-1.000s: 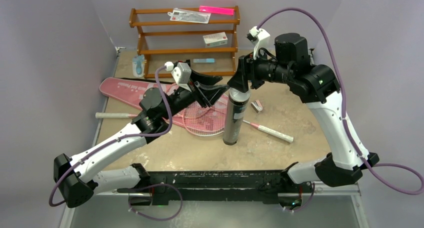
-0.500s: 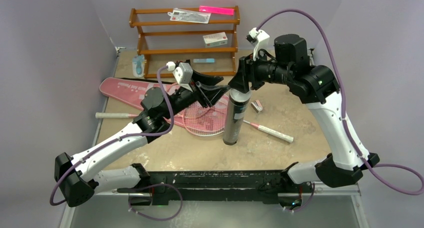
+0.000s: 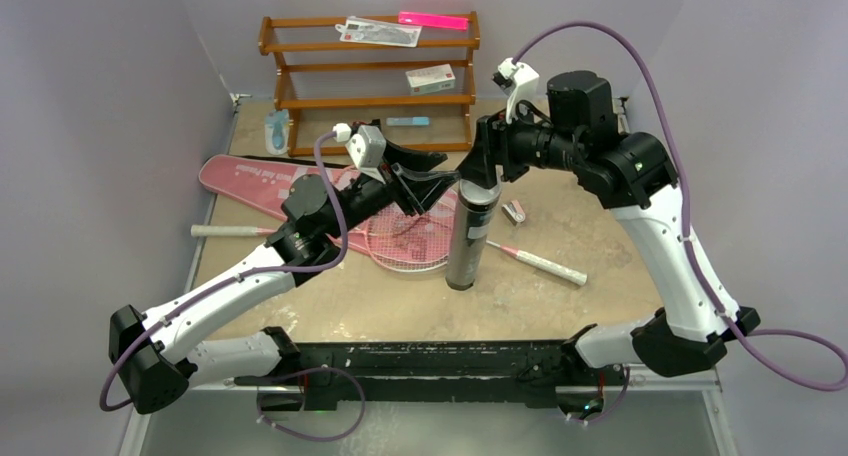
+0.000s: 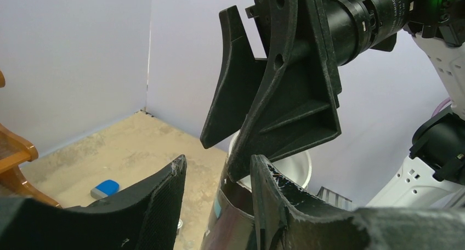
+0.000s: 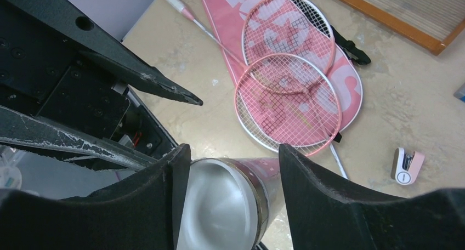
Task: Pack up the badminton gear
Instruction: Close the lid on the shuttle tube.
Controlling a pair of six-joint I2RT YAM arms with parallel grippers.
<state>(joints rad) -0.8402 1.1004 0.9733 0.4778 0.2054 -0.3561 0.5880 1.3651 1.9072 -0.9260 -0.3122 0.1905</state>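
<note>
One long silver-grey tube [image 3: 467, 231] stands upright mid-way across the sandy worktop [image 3: 560, 311]. My right end effector [image 5: 230, 168] is part open around its closed top. My left end effector [image 4: 216, 173], fingers apart, hangs just beside it. Two pink-framed rackets [image 5: 288, 104] overlap one long pink bag [image 3: 240, 176] toward the left edge.

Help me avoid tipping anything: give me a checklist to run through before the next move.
1. The silver-grey tube stands upright: ok.
2. Its top is closed: ok.
3. The right gripper straddles the tube's rim: ok; firm grip: cannot tell.
4. The left gripper carries nothing: ok.
5. The rackets are packed in the pink bag: not ok, their heads lie on top of it.
</note>
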